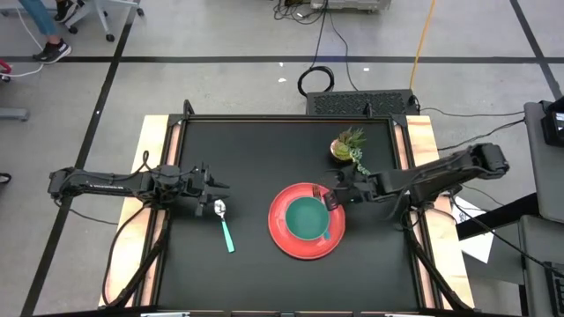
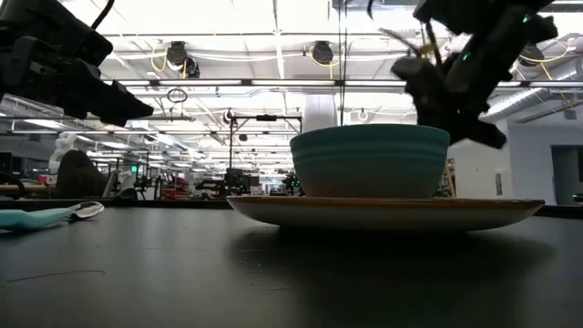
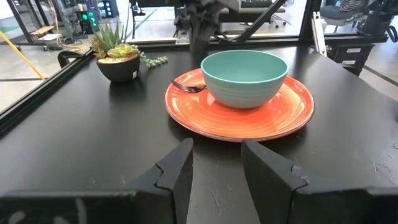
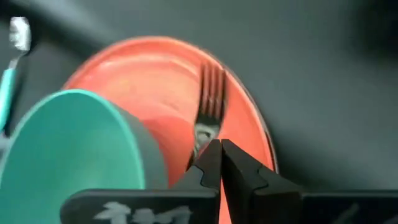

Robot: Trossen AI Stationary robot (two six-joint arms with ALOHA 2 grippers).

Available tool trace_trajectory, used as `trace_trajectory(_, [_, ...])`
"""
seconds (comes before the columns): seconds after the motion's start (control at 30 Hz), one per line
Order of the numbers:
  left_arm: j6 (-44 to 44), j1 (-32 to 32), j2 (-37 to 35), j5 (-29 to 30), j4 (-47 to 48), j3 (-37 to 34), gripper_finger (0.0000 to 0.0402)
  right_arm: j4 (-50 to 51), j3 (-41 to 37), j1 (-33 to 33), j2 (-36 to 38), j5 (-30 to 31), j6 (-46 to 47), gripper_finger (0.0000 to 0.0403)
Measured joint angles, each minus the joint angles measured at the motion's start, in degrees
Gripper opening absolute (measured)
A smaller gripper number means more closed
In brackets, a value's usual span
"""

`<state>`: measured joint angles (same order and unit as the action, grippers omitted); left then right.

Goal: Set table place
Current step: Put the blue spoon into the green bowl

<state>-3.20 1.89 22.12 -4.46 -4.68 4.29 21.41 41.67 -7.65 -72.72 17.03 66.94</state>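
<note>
A round red plate [image 1: 284, 236] lies on the black table [image 1: 247, 150], and a teal bowl [image 1: 307, 218] stands on it. A fork [image 4: 210, 93] lies at the plate's far right part, tines toward the far edge; it also shows in the left wrist view [image 3: 186, 87]. My right gripper [image 1: 332, 197] is down beside the bowl, shut and empty, above the fork. A teal-handled spoon [image 1: 225, 225] lies flat on the table left of the plate. My left gripper [image 3: 215, 163] is open and empty, just beyond the spoon's bowl end, above the table. My right gripper holds nothing; the fork lies on the plate below its two fingers. The fingers slant down from the table's right side and end above the plate, clear of the fork. The handle is hidden under the fingers. The tines point to the plate's rim.
A small potted green plant [image 1: 349, 146] stands far right on the table, close behind my right arm. Light wooden strips [image 1: 155, 158] run along the table's left and right sides. Bare tabletop lies between the spoon and the plate and along the near edge.
</note>
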Motion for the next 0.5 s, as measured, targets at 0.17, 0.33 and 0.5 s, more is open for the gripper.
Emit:
trace_trajectory(0.17, [0.0,0.0,0.0,0.1,-0.2,0.0,0.0143,-0.4,0.0,-2.3,6.0,4.1,-11.7,0.0])
trace_trajectory(0.33, [0.0,0.0,0.0,0.5,-0.2,0.0,0.0143,-3.1,0.0,-4.0,10.0,6.5,-23.8,0.0])
trace_trajectory(0.5, [0.0,0.0,0.0,0.5,0.0,0.0,0.0143,-7.6,-0.1,-5.6,11.0,8.8,-41.1,0.0])
